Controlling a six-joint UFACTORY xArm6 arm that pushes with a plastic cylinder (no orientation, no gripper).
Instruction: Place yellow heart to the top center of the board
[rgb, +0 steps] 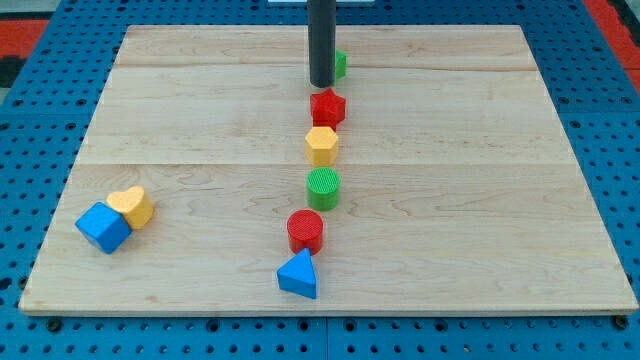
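The yellow heart (132, 205) lies at the view's lower left of the wooden board (180, 110), touching a blue cube (103, 227) on its lower left. My tip (321, 84) is near the view's top centre, far from the heart. It stands just left of a green block (340, 65) that the rod partly hides, and just above a red star (327, 107).
A column runs down the middle below the tip: the red star, a yellow hexagon (321, 145), a green cylinder (323, 187), a red cylinder (305, 231) and a blue triangle (298, 275). A blue pegboard (40, 130) surrounds the board.
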